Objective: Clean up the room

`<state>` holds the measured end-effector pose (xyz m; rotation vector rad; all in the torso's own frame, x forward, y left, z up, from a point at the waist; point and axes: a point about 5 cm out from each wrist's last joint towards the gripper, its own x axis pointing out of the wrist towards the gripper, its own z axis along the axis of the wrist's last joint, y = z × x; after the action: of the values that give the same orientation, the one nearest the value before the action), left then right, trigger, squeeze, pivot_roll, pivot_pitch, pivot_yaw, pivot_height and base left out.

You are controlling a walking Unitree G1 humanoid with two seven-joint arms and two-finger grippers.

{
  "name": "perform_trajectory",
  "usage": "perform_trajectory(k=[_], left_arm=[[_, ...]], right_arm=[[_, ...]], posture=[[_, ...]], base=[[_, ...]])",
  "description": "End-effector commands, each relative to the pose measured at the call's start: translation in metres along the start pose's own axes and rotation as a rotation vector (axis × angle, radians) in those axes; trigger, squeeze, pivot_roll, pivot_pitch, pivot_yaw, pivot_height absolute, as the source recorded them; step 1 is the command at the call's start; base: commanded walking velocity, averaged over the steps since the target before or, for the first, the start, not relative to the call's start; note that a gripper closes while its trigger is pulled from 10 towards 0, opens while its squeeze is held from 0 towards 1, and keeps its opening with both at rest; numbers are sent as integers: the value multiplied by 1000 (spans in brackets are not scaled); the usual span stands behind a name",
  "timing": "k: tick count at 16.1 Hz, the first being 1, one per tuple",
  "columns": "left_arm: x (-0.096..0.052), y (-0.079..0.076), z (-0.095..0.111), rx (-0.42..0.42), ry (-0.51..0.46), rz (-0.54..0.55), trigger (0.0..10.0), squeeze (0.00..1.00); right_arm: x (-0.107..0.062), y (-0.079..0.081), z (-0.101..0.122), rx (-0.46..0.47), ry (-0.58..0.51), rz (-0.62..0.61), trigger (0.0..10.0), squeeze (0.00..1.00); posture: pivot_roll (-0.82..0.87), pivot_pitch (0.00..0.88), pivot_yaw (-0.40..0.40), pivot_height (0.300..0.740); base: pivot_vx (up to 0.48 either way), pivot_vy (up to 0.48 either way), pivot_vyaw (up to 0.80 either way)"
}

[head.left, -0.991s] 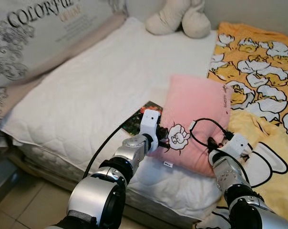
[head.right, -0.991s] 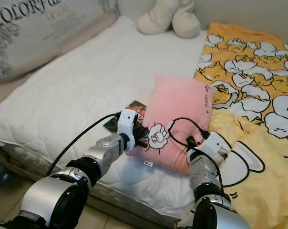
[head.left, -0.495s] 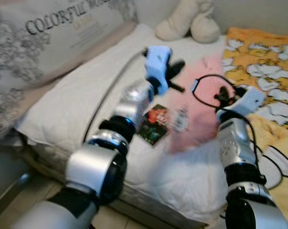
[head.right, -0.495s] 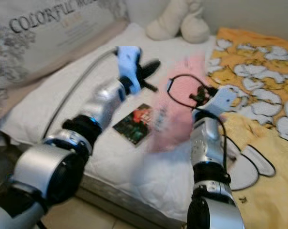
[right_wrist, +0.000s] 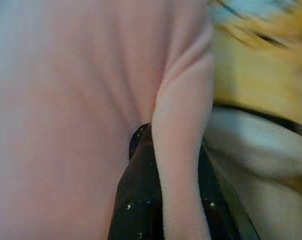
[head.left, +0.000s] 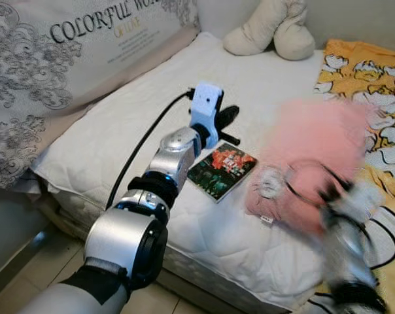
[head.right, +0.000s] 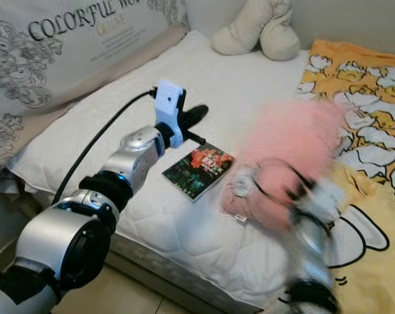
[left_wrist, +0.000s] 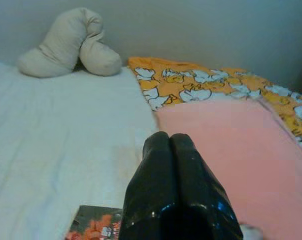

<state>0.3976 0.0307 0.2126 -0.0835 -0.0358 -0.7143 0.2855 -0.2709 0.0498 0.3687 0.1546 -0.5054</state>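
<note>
A pink pillow (head.left: 315, 147) lies blurred on the white bed (head.left: 119, 131), by the yellow patterned blanket (head.left: 361, 69). My right gripper (right_wrist: 163, 145) is shut on a fold of the pillow's pink cloth at its near edge, and the arm (head.left: 344, 222) is smeared by motion. My left gripper (head.left: 231, 116) hovers above the bed with its black fingers (left_wrist: 161, 175) pressed together and nothing in them. Just below it, beside the pillow, a dark book with a red cover picture (head.left: 222, 171) lies flat on the sheet.
A cream plush toy (head.left: 269, 29) sits at the head of the bed. A large grey printed cushion (head.left: 67, 65) leans along the left side. The mattress's near edge (head.left: 204, 268) drops to a tiled floor (head.left: 27, 288).
The left gripper let go of the pillow and rose to the left. The pillow shifted right with the right gripper, uncovering the book. The camera view also shifted.
</note>
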Motion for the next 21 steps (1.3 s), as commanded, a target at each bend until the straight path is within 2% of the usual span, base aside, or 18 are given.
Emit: perform_trajectory(k=[1,2,3,4,5,6,7,9,11,12,13,14,16,17,19,21], left_arm=[[-1,0,-6,-43,14,-8,10000,0],[-1,-4,-13,-78,34,-18,10000,0],[-2,-6,-18,-89,49,-25,10000,0],[-3,-13,-33,-59,103,-41,10000,1000],[-5,-16,-41,20,149,-54,10000,1000],[-7,-22,-52,133,201,-96,10000,1000],[-8,-24,-56,256,222,-113,10000,1000],[-10,-33,-64,396,244,-185,10000,1000],[-9,-41,-69,408,250,-224,10000,1000],[-8,-48,-75,337,261,-227,10000,1000],[-7,-51,-76,327,257,-215,10000,1000],[-5,-57,-77,333,252,-200,10000,1000],[-4,-58,-78,323,254,-185,10000,1000],[-4,-55,-77,283,258,-139,10000,1000],[-4,-52,-77,247,268,-103,10000,1000],[-4,-49,-78,182,277,-67,10000,1000]], right_arm=[[-5,-14,-18,5,93,-50,0,0],[-7,-33,-21,-24,132,-85,0,0],[-8,-40,-24,-63,170,-66,0,0],[-11,-53,-36,-151,308,-20,0,0],[-12,-59,-36,-228,329,-2,0,0],[-12,-64,-34,-291,337,15,0,0],[-11,-65,-32,-316,330,13,0,0],[-8,-63,-27,-338,308,23,0,0],[-8,-57,-28,-332,300,41,0,0],[-11,-51,-33,-316,299,68,0,0],[-14,-47,-36,-310,297,94,0,0],[-25,-43,-45,-294,297,132,0,0],[-33,-41,-51,-277,293,149,0,0],[-46,-30,-57,-261,276,206,0,0],[-60,-18,-60,-249,260,261,0,0],[-76,-14,-61,-244,258,285,0,0]], posture=[[11,0,64,727],[6,0,63,727],[3,0,62,727],[-7,0,55,727],[-14,0,51,727],[-20,0,52,727],[-35,0,56,727],[-45,11,65,727],[-62,30,76,727],[-70,44,82,727],[-74,53,83,727],[-86,95,84,727],[-94,112,86,727],[-123,158,92,727],[-137,180,96,727],[-173,228,104,727]], base=[[0,0,0],[0,0,0],[0,0,0],[0,0,0],[0,0,0],[0,0,0],[0,0,0],[0,0,0],[0,0,0],[0,0,0],[0,0,0],[0,0,0],[0,0,0],[0,0,0],[0,0,0],[0,0,0]])
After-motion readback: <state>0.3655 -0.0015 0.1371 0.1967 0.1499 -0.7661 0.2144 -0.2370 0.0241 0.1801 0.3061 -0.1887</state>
